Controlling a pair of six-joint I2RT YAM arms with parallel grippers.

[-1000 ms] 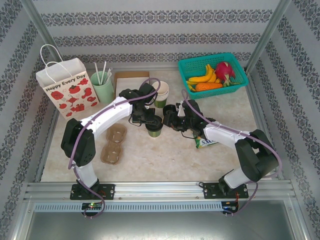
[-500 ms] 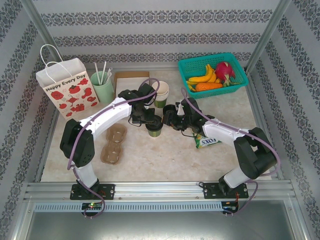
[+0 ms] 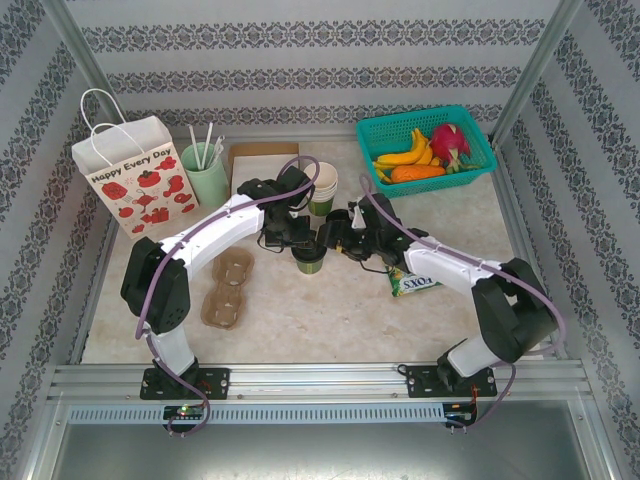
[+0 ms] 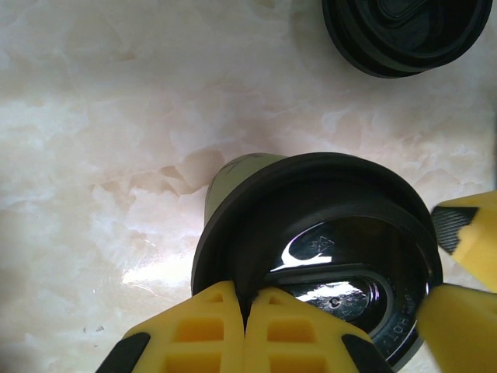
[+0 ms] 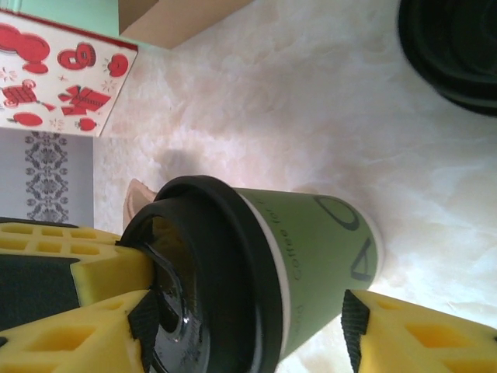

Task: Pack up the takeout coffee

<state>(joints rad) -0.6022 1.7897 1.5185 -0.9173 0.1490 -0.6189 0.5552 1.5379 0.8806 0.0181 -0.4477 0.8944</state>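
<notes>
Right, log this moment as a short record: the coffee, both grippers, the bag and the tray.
coffee cup: upright on the table, black lid on
left gripper: shut, fingertips at the lid's rim
right gripper: open, the cup between its fingers
second black lid: on the table, apart from the cup
paper bag: upright, far left corner
cup tray: cardboard, wells empty, left of the cup
packed: not yet

takeout coffee (image 5: 311, 256): 1 | paper bag (image 3: 135, 185): 1 | basket (image 3: 450, 177): 1 | cup stack (image 3: 323, 185): 1
</notes>
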